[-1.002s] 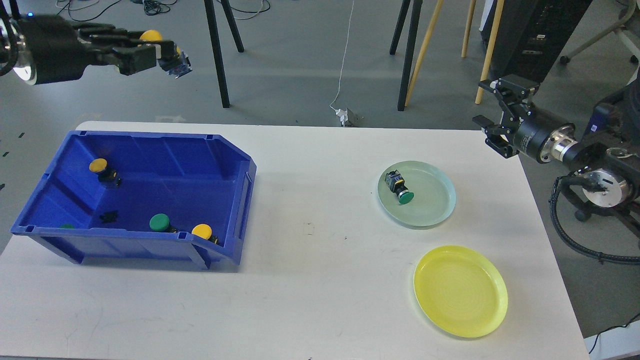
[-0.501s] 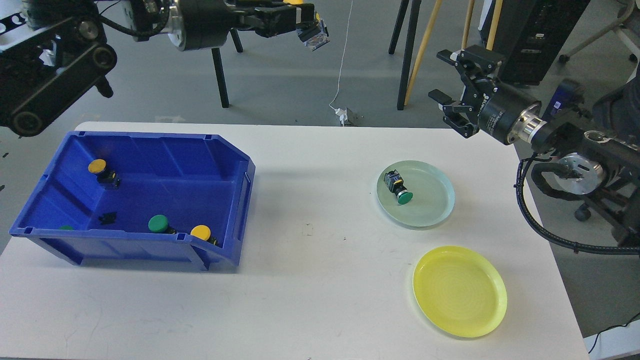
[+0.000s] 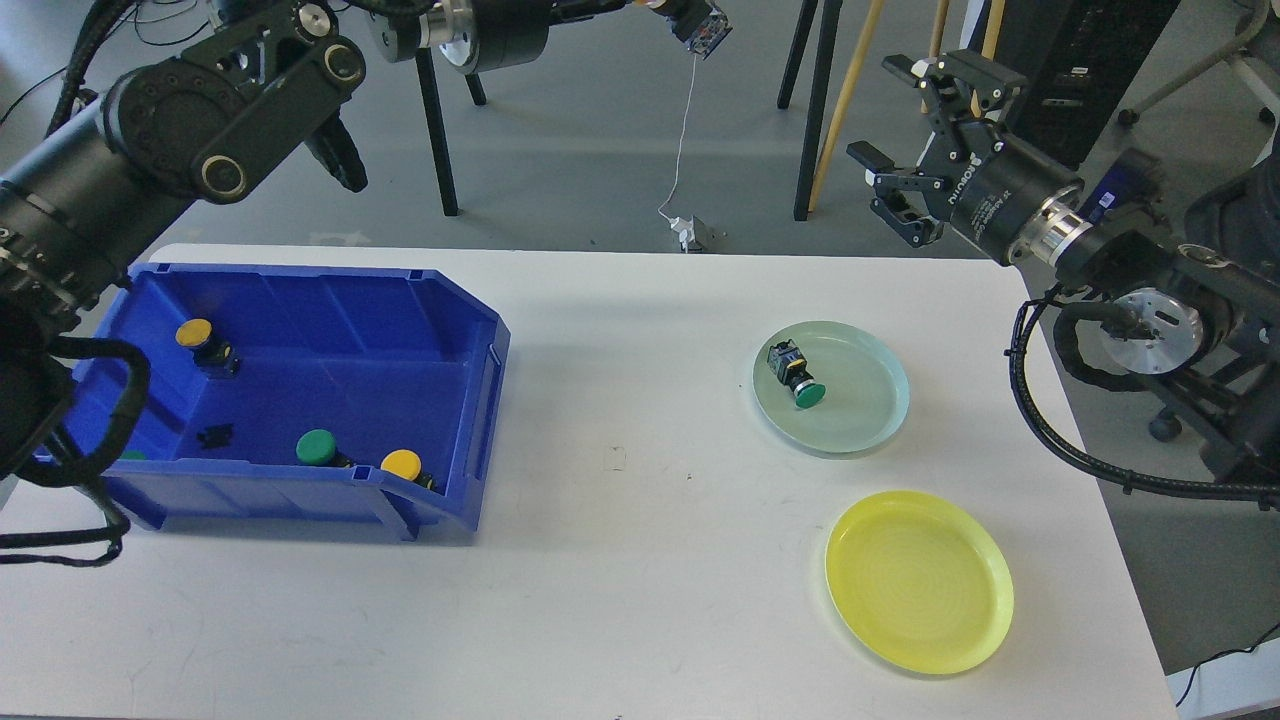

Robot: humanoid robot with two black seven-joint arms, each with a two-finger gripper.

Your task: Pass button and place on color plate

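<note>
My left gripper [image 3: 672, 8] is at the top edge of the head view, above the table's far side, shut on a yellow button [image 3: 700, 24] whose body shows just below the fingers. My right gripper [image 3: 905, 135] is open and empty, high beyond the table's far right edge, facing left toward it with a gap between them. A green plate [image 3: 868, 395] holds a green button [image 3: 797, 378]. A yellow plate [image 3: 919, 581] lies bare at the front right.
A blue bin [image 3: 380, 330] on the left holds two yellow buttons [image 3: 196, 335] [image 3: 403, 465] and two green ones [image 3: 317, 447]. My left arm's thick links [image 3: 170, 140] hang over the bin's far left. Tripod legs [image 3: 825, 110] stand behind the table.
My left arm has swung right and up with the yellow button, from above the bin toward the table's middle. My right gripper has risen and moved left toward it, still open.
</note>
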